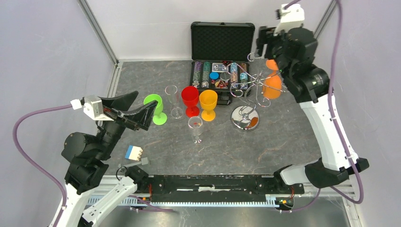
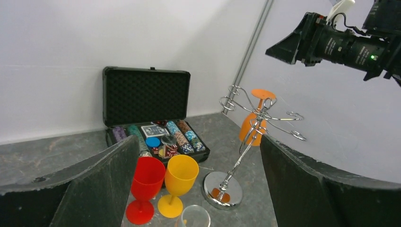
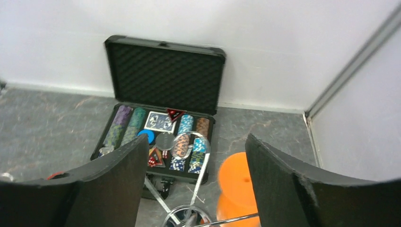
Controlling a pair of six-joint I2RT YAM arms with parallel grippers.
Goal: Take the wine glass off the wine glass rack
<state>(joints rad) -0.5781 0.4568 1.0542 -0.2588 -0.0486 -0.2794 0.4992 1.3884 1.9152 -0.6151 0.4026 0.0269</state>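
The left gripper [image 1: 144, 109] hung with its jaws wide apart and nothing between them, well short of the rack. The right gripper [image 3: 197, 142] was up over the wine glass rack [image 2: 240, 147], its jaws apart too and closed on nothing. Just ahead of and below those jaws hung the wine glass [image 3: 236, 182], orange and upside down. Its round foot was caught in one of the wire hooks and sat nearer one finger than the other. Whether the foot was already level with the fingertips I could not tell from the wrist view.

It looked like opaque plastic, so I judged it light, stiff and smooth rather than fragile. The stem just under the foot seemed the best hold, since the wide bowl could slip. The wire rack would likely shift if the glass were tugged against the hook. Beyond the jaws stood the open black case [image 3: 165, 71] of chips.
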